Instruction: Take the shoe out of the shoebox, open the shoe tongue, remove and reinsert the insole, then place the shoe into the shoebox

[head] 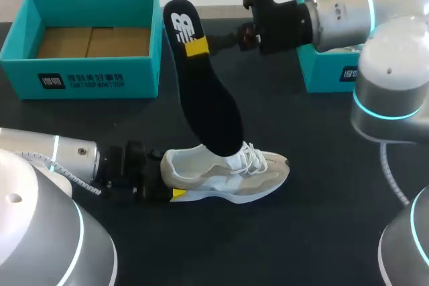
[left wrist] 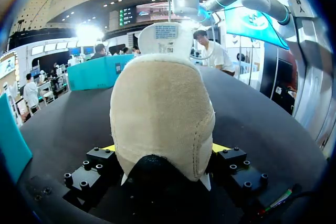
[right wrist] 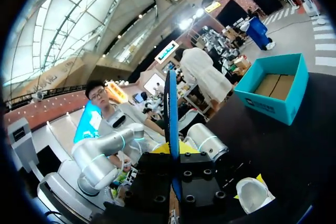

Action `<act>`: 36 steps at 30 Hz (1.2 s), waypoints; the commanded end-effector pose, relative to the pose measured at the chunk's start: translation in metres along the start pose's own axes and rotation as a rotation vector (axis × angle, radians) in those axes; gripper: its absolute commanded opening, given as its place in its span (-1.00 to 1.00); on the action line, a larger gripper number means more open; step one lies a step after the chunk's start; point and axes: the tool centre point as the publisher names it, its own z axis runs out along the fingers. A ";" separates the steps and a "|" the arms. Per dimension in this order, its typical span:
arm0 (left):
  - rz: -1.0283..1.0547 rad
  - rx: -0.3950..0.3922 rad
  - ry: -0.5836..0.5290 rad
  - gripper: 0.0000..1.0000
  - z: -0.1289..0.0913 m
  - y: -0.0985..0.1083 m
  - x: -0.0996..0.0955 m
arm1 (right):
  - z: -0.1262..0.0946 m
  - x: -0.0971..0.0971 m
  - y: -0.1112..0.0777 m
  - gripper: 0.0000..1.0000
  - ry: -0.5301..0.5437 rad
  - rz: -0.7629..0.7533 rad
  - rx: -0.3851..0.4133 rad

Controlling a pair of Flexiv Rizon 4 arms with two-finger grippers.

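Black table (head: pixel 301 232): spreads under everything and bears both boxes and the shoe

Silver left arm (head: pixel 47 155): comes in low from the near left corner, lying close over the tabletop. Silver right arm (head: pixel 342 8): comes in from the far right, held high and level, crossing in front of one box

Teal open shoebox of cardboard (head: pixel 100 75): stands at the far left of the table, lid off, with only its brown cardboard floor showing inside; seen beyond the raised gripper in the right wrist view too (right wrist: pixel 273 90). Second teal box (head: pixel 328 72): stands at the far right, largely hidden behind the right arm

Beige and white sneaker with white laces (head: pixel 231 172): stands upright on its sole on the table near the middle, well apart from both boxes, heel towards the left arm and toe towards the right; fills the left wrist view heel-on (left wrist: pixel 163 103)

Black foam insole with a white logo: hangs tilted in the air, heel end up and toe end down, well above the sneaker. Appears edge-on in the right wrist view (right wrist: pixel 171 114)

Left gripper (left wrist: pixel 164 150): closed around the sneaker's heel, one yellow tip pressed on each side, fingers spread as wide as the heel. Right gripper (right wrist: pixel 172 153): pinched nearly closed on the insole's heel end, fingers flat against its two faces
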 end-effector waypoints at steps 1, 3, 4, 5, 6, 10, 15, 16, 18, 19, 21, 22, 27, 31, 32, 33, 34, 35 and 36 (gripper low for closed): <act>0.000 -0.002 -0.002 -1.00 0.002 0.001 0.001 | -0.020 0.009 -0.011 -1.00 -0.043 0.017 0.009; 0.000 -0.002 -0.002 -1.00 0.002 0.001 0.001 | -0.022 0.012 -0.016 -1.00 -0.062 0.025 0.004; 0.000 -0.002 -0.002 -1.00 0.002 0.001 0.001 | -0.022 0.014 -0.019 -1.00 -0.073 0.028 0.007; 0.000 -0.002 -0.002 -1.00 0.002 0.001 0.001 | -0.023 0.015 -0.020 -1.00 -0.079 0.022 -0.002; 0.000 -0.002 -0.002 -1.00 0.002 0.001 0.001 | -0.024 0.017 -0.023 -1.00 -0.079 0.022 -0.010; 0.000 -0.002 -0.002 -1.00 0.002 0.001 0.001 | -0.024 0.022 -0.036 -1.00 -0.087 0.065 -0.027; 0.000 -0.002 -0.002 -1.00 0.002 0.001 0.001 | -0.023 0.027 -0.048 -1.00 -0.089 0.094 -0.051; 0.000 -0.002 -0.002 -1.00 0.002 0.001 0.001 | -0.023 0.029 -0.050 -1.00 -0.091 0.095 -0.051; 0.000 -0.002 -0.002 -1.00 0.002 0.001 0.001 | -0.023 0.031 -0.052 -1.00 -0.096 0.099 -0.058; 0.000 -0.002 -0.002 -1.00 0.002 0.001 0.001 | -0.023 0.032 -0.054 -1.00 -0.096 0.100 -0.059; 0.000 -0.002 -0.002 -1.00 0.002 0.001 0.001 | -0.022 0.034 -0.057 -1.00 -0.095 0.104 -0.061; 0.000 -0.002 -0.002 -1.00 0.002 0.001 0.001 | -0.022 0.035 -0.059 -1.00 -0.094 0.107 -0.064; 0.000 -0.002 -0.002 -1.00 0.002 0.001 0.001 | -0.021 0.040 -0.065 -1.00 -0.094 0.117 -0.091; 0.000 -0.002 -0.002 -1.00 0.002 0.001 0.001 | -0.020 0.044 -0.068 -1.00 -0.091 0.138 -0.105; 0.000 -0.002 -0.002 -1.00 0.002 0.001 0.001 | -0.020 0.046 -0.068 -1.00 -0.089 0.135 -0.119; 0.000 -0.002 -0.002 -1.00 0.002 0.001 0.001 | -0.020 0.047 -0.068 -1.00 -0.085 0.141 -0.131; 0.000 -0.002 -0.002 -1.00 0.002 0.001 0.001 | -0.020 0.049 -0.069 -1.00 -0.086 0.143 -0.130; 0.000 -0.002 -0.002 -1.00 0.002 0.001 0.001 | -0.020 0.050 -0.069 -1.00 -0.086 0.144 -0.129; 0.000 -0.002 -0.002 -1.00 0.002 0.001 0.001 | -0.020 0.051 -0.069 -1.00 -0.083 0.147 -0.133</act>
